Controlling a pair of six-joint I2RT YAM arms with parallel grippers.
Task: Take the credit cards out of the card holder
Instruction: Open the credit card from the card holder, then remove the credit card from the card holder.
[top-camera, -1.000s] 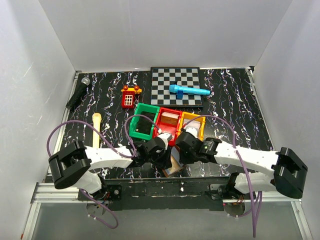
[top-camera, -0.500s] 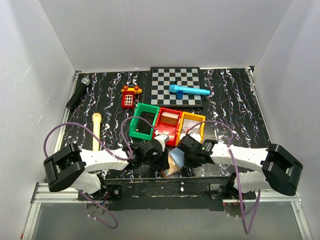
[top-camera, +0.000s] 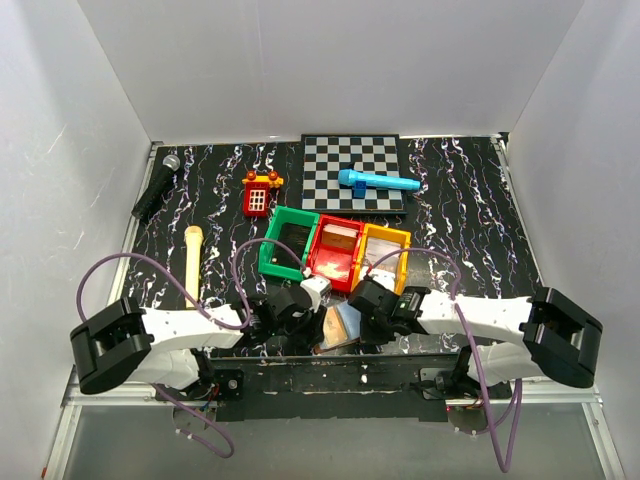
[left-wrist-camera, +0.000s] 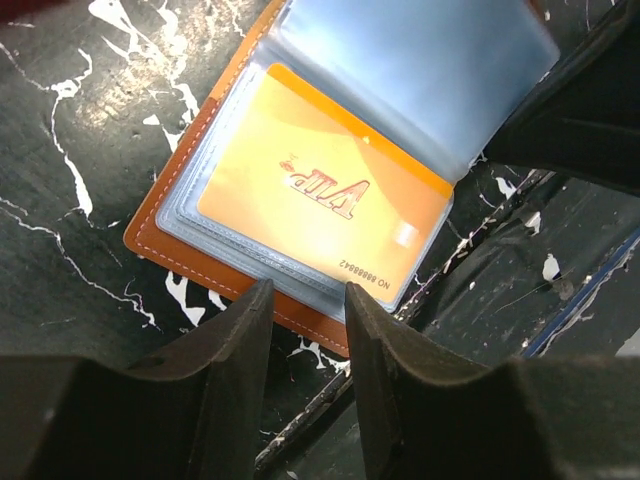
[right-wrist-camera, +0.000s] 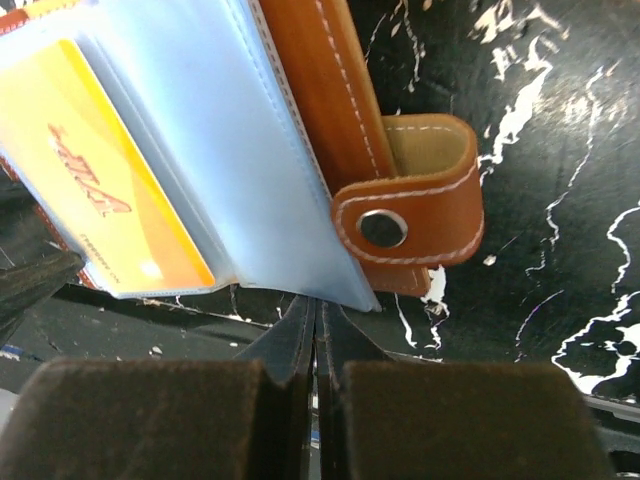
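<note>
The left fingers (left-wrist-camera: 235, 350) stand partly apart with nothing between them, their tips just over the near brown edge of the card holder (left-wrist-camera: 190, 215). The right fingers (right-wrist-camera: 300, 345) are pressed fully together, their tips touching the lower edge of a pale blue pocket (right-wrist-camera: 230, 130); whether they pinch it cannot be told.

The card holder lies open and flat on the black, white-veined surface (top-camera: 450, 200), at its near edge between the two wrists. An orange-yellow card (left-wrist-camera: 320, 190) printed "VIP" sits inside one clear pocket, with more pocket leaves folded above it. A brown snap strap (right-wrist-camera: 410, 215) curls off the cover's outer edge.

Just beyond stand a green bin (top-camera: 285, 245), a red bin (top-camera: 335, 250) and an orange bin (top-camera: 385, 250) in a row.
</note>
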